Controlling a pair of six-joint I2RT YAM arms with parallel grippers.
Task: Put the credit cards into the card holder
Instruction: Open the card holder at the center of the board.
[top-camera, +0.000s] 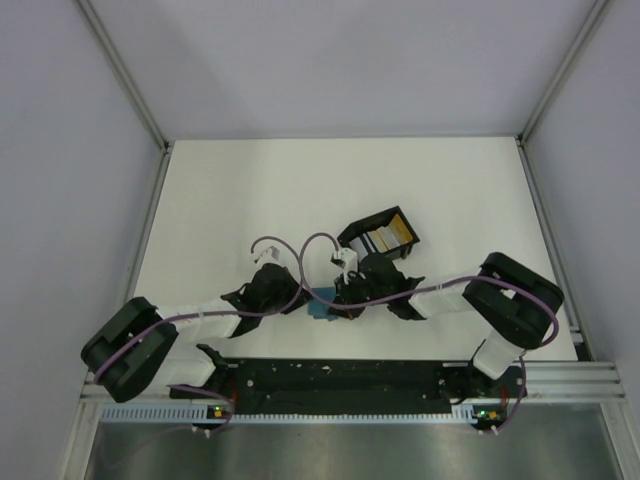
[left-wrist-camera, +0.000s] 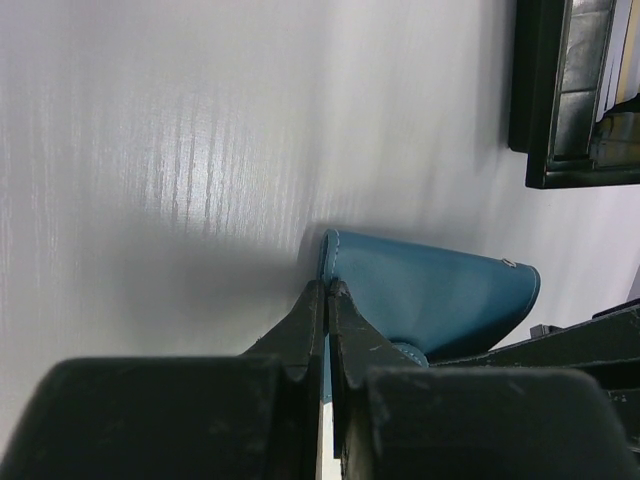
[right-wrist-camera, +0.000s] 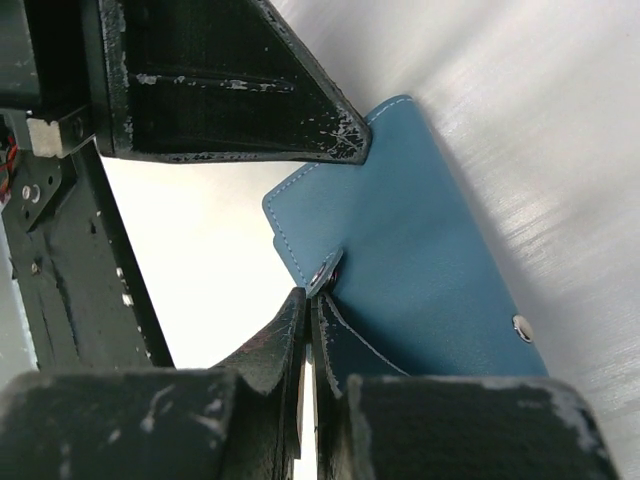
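Tools first, close to the six o'clock edge of the pale white desk (top-camera: 300, 190). The left tool (left-wrist-camera: 327, 292) is closed tight, its tips pinching the nine o'clock edge of the teal-blue, round-cornered folding card holder (left-wrist-camera: 440, 290). The right tool (right-wrist-camera: 308, 305), reaching in from three o'clock, is likewise closed, tips nipped at the holder's small snap tab (right-wrist-camera: 325, 272). The card holder sits on the desk between both tools. Farther out, at one o'clock of it and apart from it, stands the black open-topped rectangular tray (top-camera: 352, 235), with thin orange-yellow and silver-grey plastic credit cards (top-camera: 390, 236) inside.
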